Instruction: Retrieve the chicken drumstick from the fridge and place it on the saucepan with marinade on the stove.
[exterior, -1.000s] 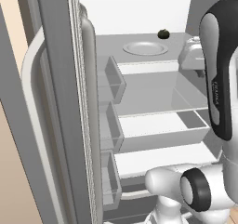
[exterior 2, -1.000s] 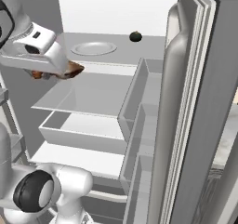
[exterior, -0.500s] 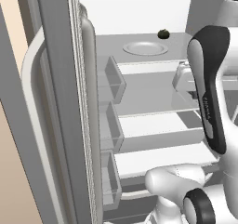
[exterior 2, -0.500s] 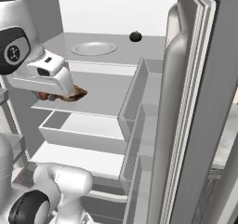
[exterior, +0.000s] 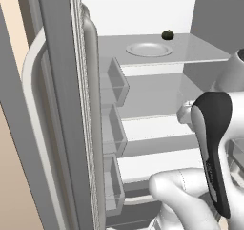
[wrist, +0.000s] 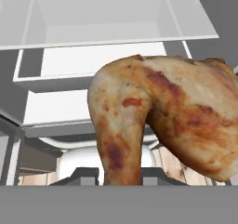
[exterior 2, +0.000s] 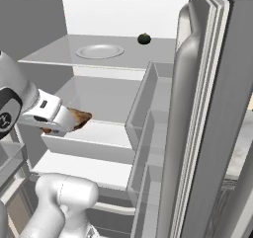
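- Right base view: the gripper [exterior 2: 74, 123], left of the fridge [exterior 2: 217, 108] door, is clamped on the chicken drumstick [exterior 2: 79, 118], in front of the middle shelf.
- Judgement: draw it straight back, clear of the shelf edges, before turning toward the stove.
- Empty plate [exterior 2: 100, 50] and dark fruit [exterior 2: 144, 38] sit on the top shelf, well above; door bins [exterior 2: 148, 113] stand close to the right.

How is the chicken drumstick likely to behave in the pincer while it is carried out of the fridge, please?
The chicken drumstick looks lumpy and rounded, so it may twist between the pincer fingers. Its glossy roasted skin suggests some slipperiness. Most of it hangs beyond the fingertips in the hand view, so it could probably swing or sag if the arm turns quickly.
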Controlling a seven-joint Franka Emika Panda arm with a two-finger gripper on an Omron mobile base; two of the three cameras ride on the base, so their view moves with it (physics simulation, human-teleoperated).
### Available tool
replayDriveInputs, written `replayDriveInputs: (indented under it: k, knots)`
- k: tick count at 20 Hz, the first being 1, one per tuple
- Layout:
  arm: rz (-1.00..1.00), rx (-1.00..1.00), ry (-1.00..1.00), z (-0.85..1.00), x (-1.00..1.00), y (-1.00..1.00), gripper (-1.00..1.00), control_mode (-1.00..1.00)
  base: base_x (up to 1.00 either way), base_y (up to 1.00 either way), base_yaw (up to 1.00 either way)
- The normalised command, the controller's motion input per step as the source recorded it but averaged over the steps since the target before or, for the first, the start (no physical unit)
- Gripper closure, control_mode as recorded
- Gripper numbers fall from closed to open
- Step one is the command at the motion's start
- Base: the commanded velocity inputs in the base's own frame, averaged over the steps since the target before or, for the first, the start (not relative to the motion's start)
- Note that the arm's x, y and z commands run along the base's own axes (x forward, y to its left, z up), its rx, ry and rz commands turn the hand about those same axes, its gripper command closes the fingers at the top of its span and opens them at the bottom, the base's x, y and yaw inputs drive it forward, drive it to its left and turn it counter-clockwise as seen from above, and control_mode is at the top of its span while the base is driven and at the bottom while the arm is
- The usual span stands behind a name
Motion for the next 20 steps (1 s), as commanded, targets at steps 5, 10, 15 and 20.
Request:
replayDriveInputs:
  k: [5,10,15,20]
  knots:
    - [0.0,0.0,0.01,-0.16,-0.02,0.0,1.0,-1.0,0.0,0.0,0.0]
    - [0.0,0.0,0.01,-0.13,-0.08,0.0,1.0,-1.0,0.0,0.0,0.0]
    - [0.0,0.0,0.02,-0.16,-0.22,0.0,1.0,-1.0,0.0,0.0,0.0]
    - [0.0,0.0,0.0,0.0,0.0,0.0,1.0,1.0,-0.73,0.0,0.0]
